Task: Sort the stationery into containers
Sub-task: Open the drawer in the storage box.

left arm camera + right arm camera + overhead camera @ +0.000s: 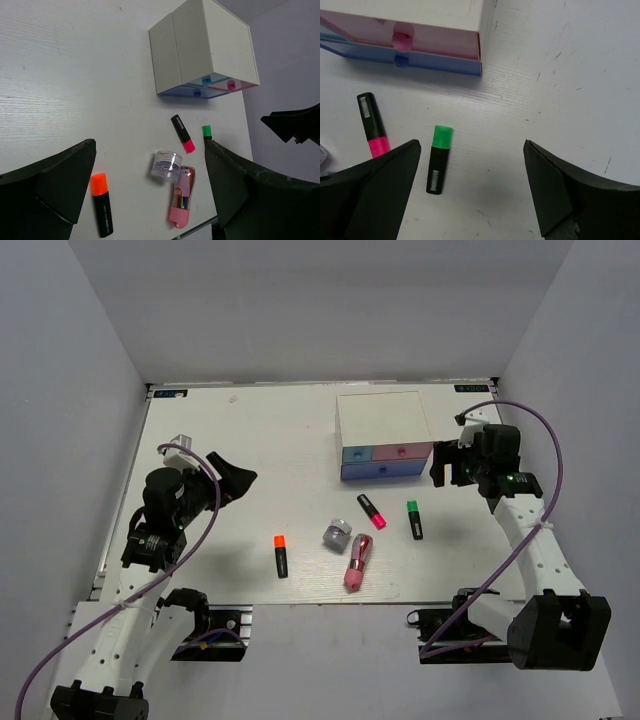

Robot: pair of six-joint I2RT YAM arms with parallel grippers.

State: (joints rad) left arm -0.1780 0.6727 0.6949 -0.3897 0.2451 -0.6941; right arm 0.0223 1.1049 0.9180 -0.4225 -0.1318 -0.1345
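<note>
The white-topped mini cabinet (378,420) stands at the back right with its blue drawer (355,454) and pink drawer (400,451) shut. In front of it lie the pink-capped marker (372,511), the green-capped marker (414,519), the grey-silver round piece (338,534), the pink stubby pen-like item (357,562) and the orange-capped marker (281,554). My left gripper (235,480) is open and empty, above the table left of the items. My right gripper (446,464) is open and empty, just right of the cabinet. The green-capped marker (438,159) lies below its left finger (380,190).
The left wrist view shows the cabinet (202,45), the orange marker (102,204), the round piece (166,165) and the pink item (182,196) near the table's front edge. Grey walls close in the table on three sides.
</note>
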